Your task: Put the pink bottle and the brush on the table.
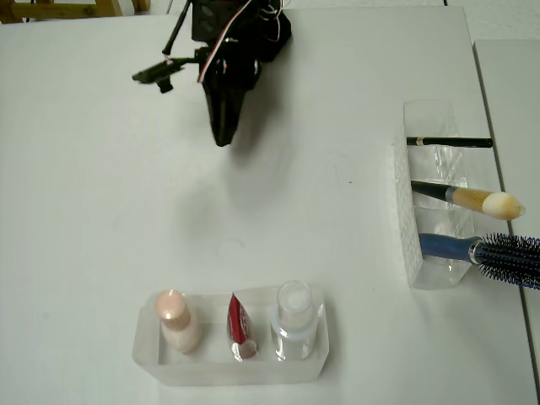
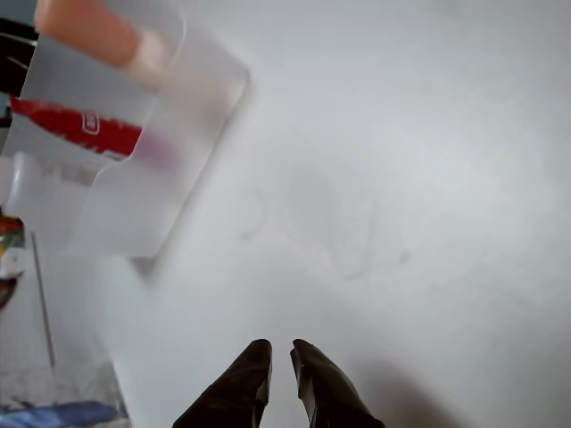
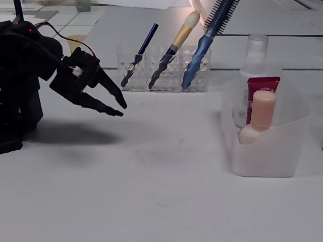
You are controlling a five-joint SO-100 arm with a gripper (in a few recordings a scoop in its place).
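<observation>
The pink bottle (image 1: 175, 321) is stood upright in a frosted tray (image 1: 152, 363) beside a red sachet (image 1: 239, 328). The brush (image 1: 472, 200) is seen propped in a clear holder (image 1: 413, 253), bristles outward. Well apart from both, the hand (image 3: 119, 108) is held above the counter (image 1: 101, 211), its fingers closed, seemingly empty.
</observation>
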